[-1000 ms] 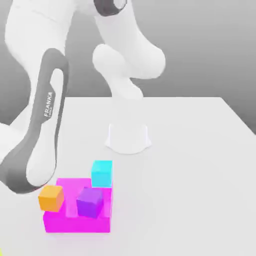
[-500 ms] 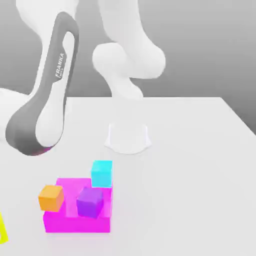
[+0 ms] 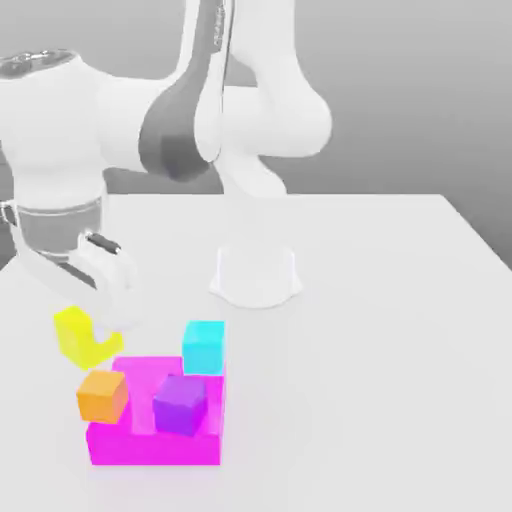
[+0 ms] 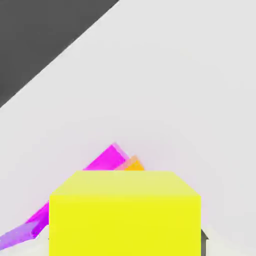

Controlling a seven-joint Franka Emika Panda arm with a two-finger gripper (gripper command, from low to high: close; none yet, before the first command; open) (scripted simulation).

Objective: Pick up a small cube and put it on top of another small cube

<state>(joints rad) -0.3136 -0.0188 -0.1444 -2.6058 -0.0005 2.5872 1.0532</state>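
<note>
The small yellow cube [image 3: 85, 336] hangs in the air, tilted, just above and to the exterior view's left of the orange cube [image 3: 102, 395]. My gripper [image 3: 90, 330] reaches down onto it from the white hand and is shut on it. In the hand view the yellow cube [image 4: 125, 215] sits close in front, with the orange cube [image 4: 133, 164] and a magenta edge [image 4: 102, 160] beyond it. The orange cube rests on the left corner of the big magenta block [image 3: 150, 445].
A purple cube [image 3: 180, 403] sits on the magenta block and a cyan cube [image 3: 204, 346] at its back right corner. The arm's white round base [image 3: 256, 275] stands behind on the white table [image 3: 400, 350]. Open table lies to the exterior view's right.
The arm swung from the lower left up over the table. The yellow cube, at the picture's bottom left edge before, now hangs beside the orange cube.
</note>
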